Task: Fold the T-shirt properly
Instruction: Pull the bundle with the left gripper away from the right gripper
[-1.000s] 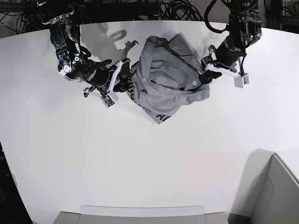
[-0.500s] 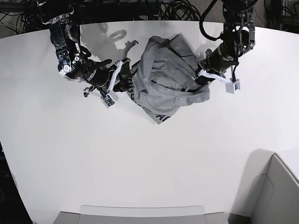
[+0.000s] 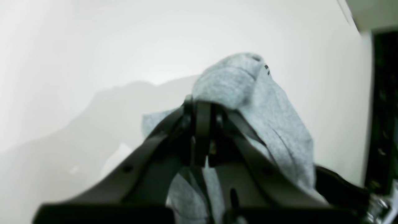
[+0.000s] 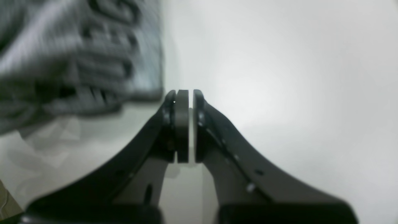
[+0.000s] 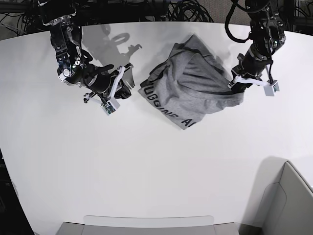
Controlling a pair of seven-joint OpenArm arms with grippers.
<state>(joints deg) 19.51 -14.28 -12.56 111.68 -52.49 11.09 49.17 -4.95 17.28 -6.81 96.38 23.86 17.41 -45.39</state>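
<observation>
The left gripper (image 5: 234, 83) was clamped on the T-shirt's (image 5: 193, 83) edge, the bunched shirt trailing from it toward the right gripper (image 5: 128, 73), which was closed, empty, just beside the shirt.

Black block lettering on the T-shirt (image 5: 195, 85), partly legible "UGGING A", rest folded away

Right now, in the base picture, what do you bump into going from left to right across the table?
Right gripper → T-shirt → left gripper, pinching the shirt's edge → grey bin at the near right corner.
</observation>
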